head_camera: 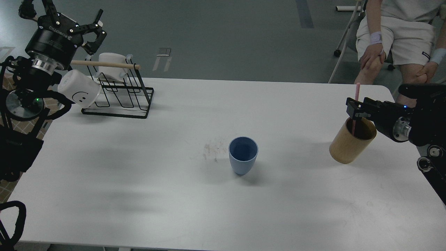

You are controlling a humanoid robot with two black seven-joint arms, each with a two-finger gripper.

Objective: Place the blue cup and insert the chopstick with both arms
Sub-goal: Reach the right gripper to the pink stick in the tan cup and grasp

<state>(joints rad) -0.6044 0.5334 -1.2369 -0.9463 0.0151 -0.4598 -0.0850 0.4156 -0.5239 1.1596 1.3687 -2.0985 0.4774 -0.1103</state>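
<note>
Blue cup (243, 155) upright mid-table, pink chopstick (355, 108) upright

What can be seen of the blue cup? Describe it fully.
The blue cup is a small, matte, light-blue tumbler without a handle, tapering toward its base, with a darker blue inside that looks empty. It looks like plastic. It stands upright, mouth up, near the middle of the white table, just right of a faint brownish smudge. Only the table touches it; neither pincer is near it.

- A black wire rack (120, 96), topped by a light-wood rod (104, 64), stands at the white table's (174, 202) far-left corner.
- A white smiley-face mug (79, 92) tilts beside it.
- A tan wooden holder (350, 146) stands near the right edge.
- A seated person (400, 38) waits beyond the far-right corner.
</note>
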